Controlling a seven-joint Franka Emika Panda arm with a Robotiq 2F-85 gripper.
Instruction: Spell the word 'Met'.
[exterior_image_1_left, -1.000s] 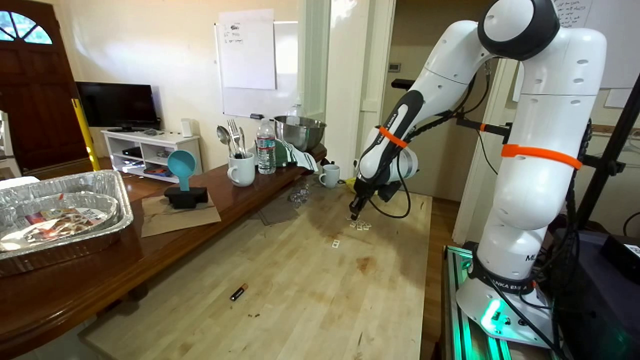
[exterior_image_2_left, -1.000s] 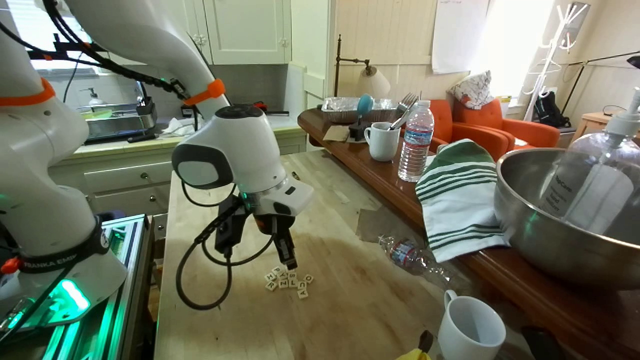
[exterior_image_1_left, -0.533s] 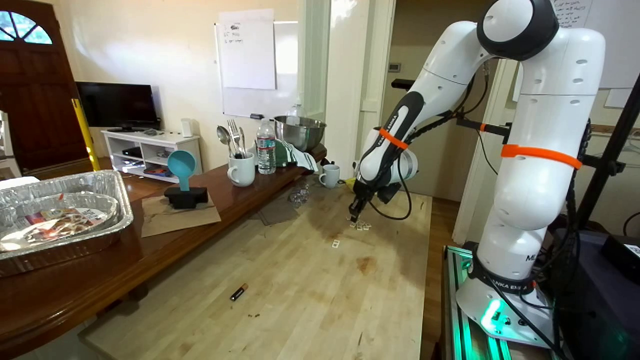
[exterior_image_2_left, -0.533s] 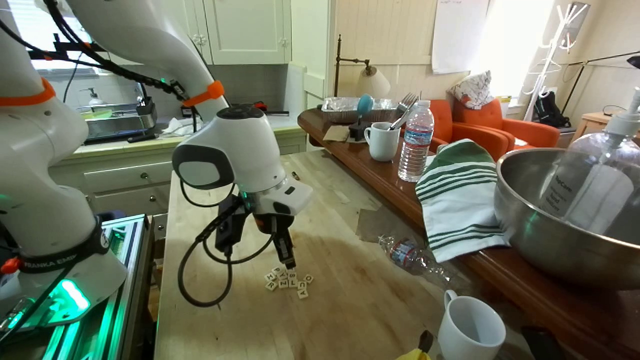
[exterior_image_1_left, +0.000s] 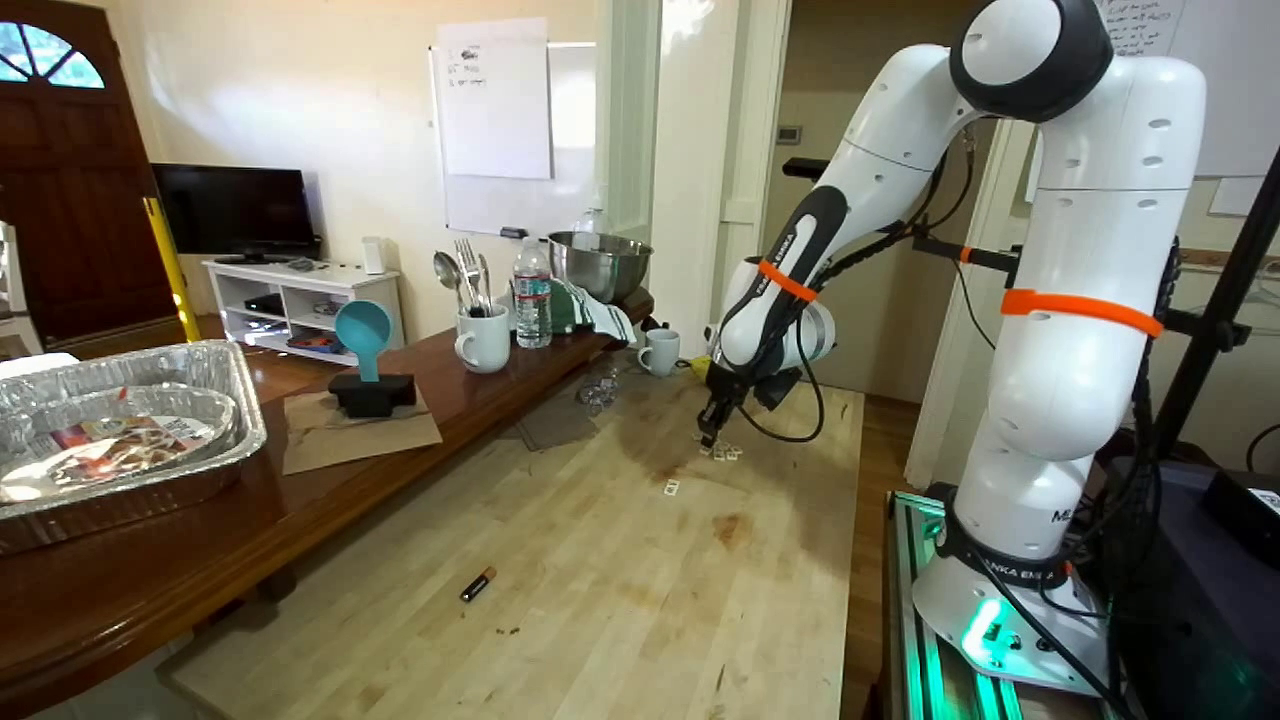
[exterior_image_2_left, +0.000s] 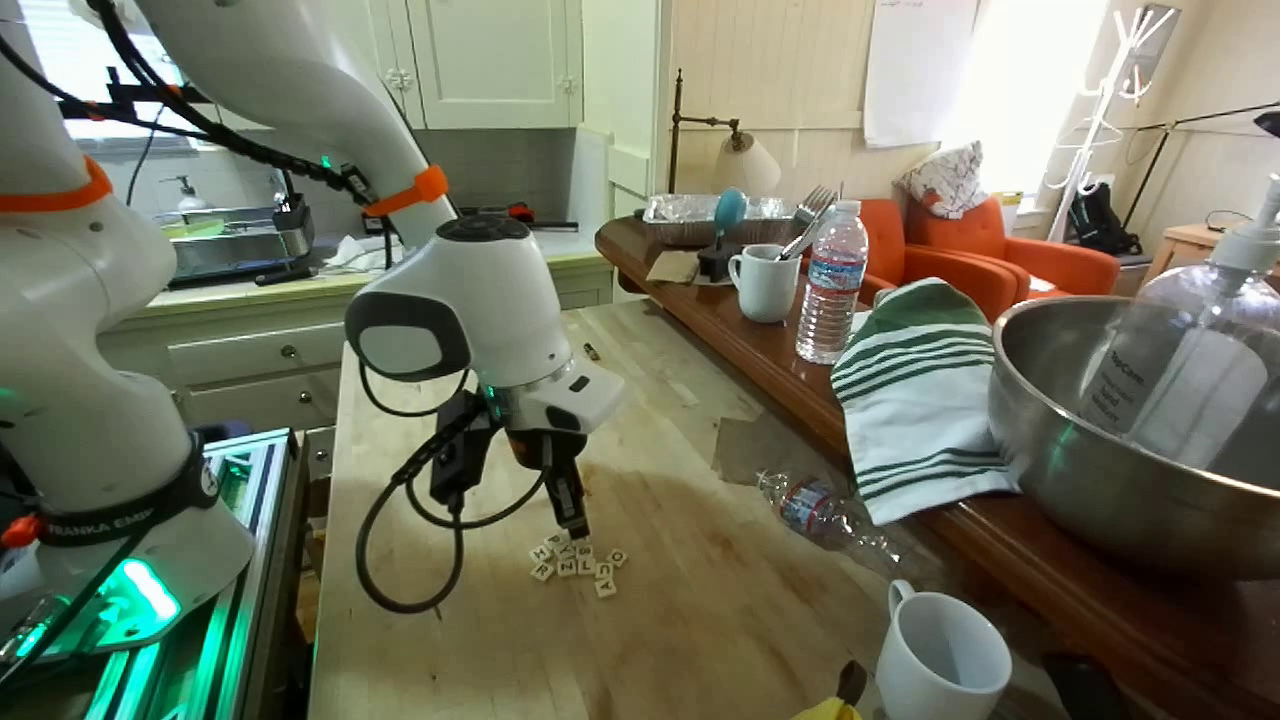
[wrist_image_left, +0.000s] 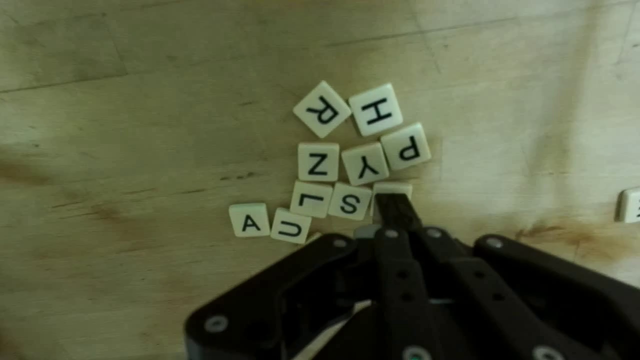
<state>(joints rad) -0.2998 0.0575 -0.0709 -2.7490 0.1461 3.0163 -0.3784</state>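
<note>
A room shows at the back, with a pale cream wall, a dark brown wooden door and a flat black TV on a low white shelf. A big pale wooden table runs through the middle, and right beside it is a long, shiny, dark brown wooden counter. On the counter are a white mug holding a spoon and a fork, a clear plastic water bottle with a red and blue label, and a round silver metal bowl. A black and copper battery lies on the table, and a crumpled clear plastic bottle and a plain white mug are on it too. The white robot arm with orange bands reaches over the table. Its black gripper is closed, with the two fingers tight together, and it points down at a bunch of small, square, cream letter tiles lying on the table. In the wrist view, I can read R, P, Y, L, S, U and A, turned different ways. The fingertips hide most of one tile, and I cannot tell if they touch it. At the right edge of that view, part of another tile shows, well apart from the bunch, its letter cut off.
</note>
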